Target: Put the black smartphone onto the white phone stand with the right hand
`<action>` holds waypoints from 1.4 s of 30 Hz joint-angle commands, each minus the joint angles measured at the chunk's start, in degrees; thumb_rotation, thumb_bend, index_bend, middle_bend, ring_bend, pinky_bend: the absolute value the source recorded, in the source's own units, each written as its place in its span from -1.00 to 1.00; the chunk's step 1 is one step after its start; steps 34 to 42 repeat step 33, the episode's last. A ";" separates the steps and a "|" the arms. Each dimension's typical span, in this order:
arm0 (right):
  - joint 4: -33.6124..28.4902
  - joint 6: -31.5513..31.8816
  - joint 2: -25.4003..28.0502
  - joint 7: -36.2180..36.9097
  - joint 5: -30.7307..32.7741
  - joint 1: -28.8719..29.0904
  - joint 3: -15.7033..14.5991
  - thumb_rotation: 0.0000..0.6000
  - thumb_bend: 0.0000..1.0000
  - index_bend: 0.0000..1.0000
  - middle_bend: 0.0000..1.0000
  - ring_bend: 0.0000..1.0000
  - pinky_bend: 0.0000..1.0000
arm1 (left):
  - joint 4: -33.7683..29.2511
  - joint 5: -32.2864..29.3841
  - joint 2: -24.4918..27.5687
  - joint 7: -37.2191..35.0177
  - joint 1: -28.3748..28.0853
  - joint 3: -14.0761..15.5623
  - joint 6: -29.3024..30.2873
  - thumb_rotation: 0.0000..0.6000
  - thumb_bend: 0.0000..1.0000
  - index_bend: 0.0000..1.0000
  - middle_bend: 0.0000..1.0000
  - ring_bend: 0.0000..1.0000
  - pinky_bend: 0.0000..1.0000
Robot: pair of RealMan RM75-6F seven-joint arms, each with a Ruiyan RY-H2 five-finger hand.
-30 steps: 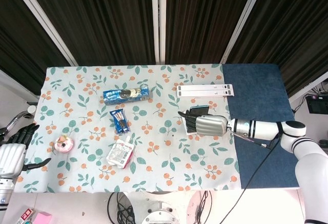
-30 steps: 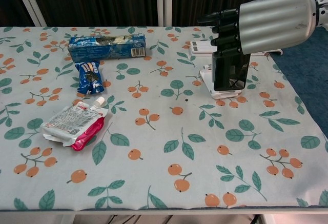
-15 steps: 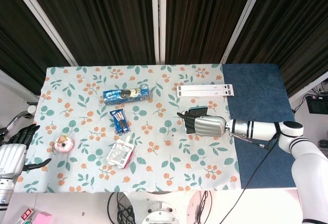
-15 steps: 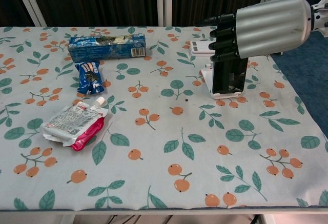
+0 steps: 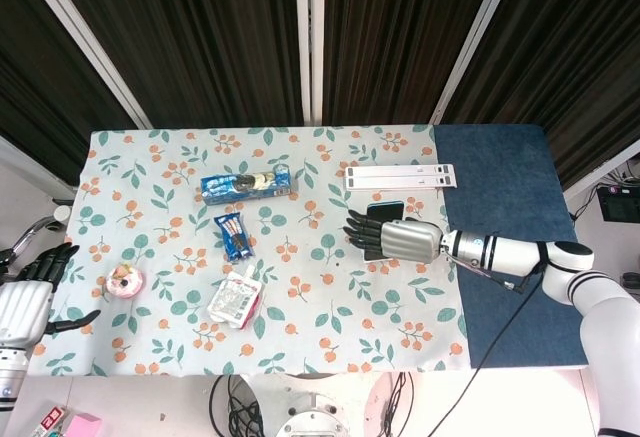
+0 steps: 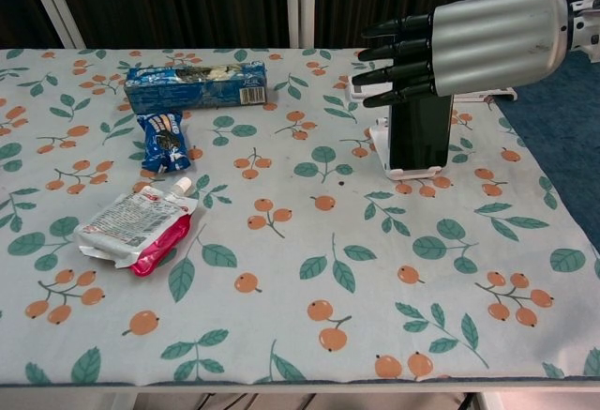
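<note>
The black smartphone (image 6: 419,133) stands upright, leaning back on the white phone stand (image 6: 382,141) at the table's right-centre. My right hand (image 6: 478,39) hovers just above the phone's top edge, fingers stretched out flat toward the left and holding nothing. In the head view the right hand (image 5: 400,239) covers most of the phone (image 5: 385,211), and only the phone's far and near ends show. My left hand (image 5: 25,302) hangs off the table's front left corner, fingers apart and empty.
A blue cookie box (image 6: 195,86), a small blue snack pack (image 6: 162,141) and a white-and-red pouch (image 6: 136,227) lie on the left half of the floral cloth. A pink round item (image 5: 124,280) sits far left. A white strip (image 5: 399,176) lies behind the stand, and a dark blue mat (image 5: 510,197) lies to the right.
My right hand's fingers have uncurled from the phone and straightened out above it. The phone stays on the stand. The left hand has not moved.
</note>
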 commanded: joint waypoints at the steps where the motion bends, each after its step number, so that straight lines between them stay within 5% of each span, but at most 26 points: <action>1: -3.13 1.56 2.15 -1.29 1.40 -0.90 1.14 1.00 -0.84 -1.00 -1.00 -1.00 -1.00 | -0.18 0.06 0.08 0.24 0.06 -0.01 0.17 0.49 -1.00 -0.81 -0.84 -0.81 -0.54; 5: -12.66 5.28 7.59 -4.38 5.93 -4.88 3.99 1.00 -0.87 -1.00 -1.00 -1.00 -1.00 | -0.61 0.14 0.33 0.60 0.25 -0.06 0.66 0.49 -1.00 -0.81 -0.84 -0.81 -0.54; 10: -34.38 12.52 17.45 -12.11 17.38 -16.88 7.57 1.00 -0.89 -1.00 -1.00 -1.00 -1.00 | -1.32 0.34 0.67 0.88 0.43 -0.28 1.48 0.50 -1.00 -0.81 -0.84 -0.81 -0.54; 16: -54.37 17.51 22.57 3.55 34.22 -33.35 4.57 1.00 -0.92 -1.00 -1.00 -1.00 -1.00 | -2.54 1.24 1.27 1.91 0.68 -0.28 2.76 0.50 -1.00 -0.81 -0.84 -0.80 -0.54; 20: -50.75 22.08 19.52 6.16 38.03 -41.17 3.97 1.00 -0.95 -1.00 -1.00 -1.00 -1.00 | -3.10 1.63 1.68 2.94 1.12 -0.43 4.08 0.50 -1.00 -0.81 -0.84 -0.81 -0.54; 26: -42.99 23.29 14.11 23.78 40.51 -48.83 4.77 1.00 -0.95 -1.00 -1.00 -1.00 -1.00 | -4.08 1.95 2.50 4.87 2.31 -0.45 6.32 0.49 -1.00 -0.81 -0.84 -0.81 -0.54; 33: -36.81 22.95 9.58 26.60 40.71 -51.75 7.26 1.00 -0.95 -1.00 -1.00 -1.00 -1.00 | -5.55 2.61 3.64 6.06 2.66 0.13 6.37 0.49 -1.00 -0.81 -0.84 -0.81 -0.54; 42: -36.81 22.95 9.58 26.60 40.71 -51.75 7.26 1.00 -0.95 -1.00 -1.00 -1.00 -1.00 | -5.55 2.61 3.64 6.06 2.66 0.13 6.37 0.49 -1.00 -0.81 -0.84 -0.81 -0.54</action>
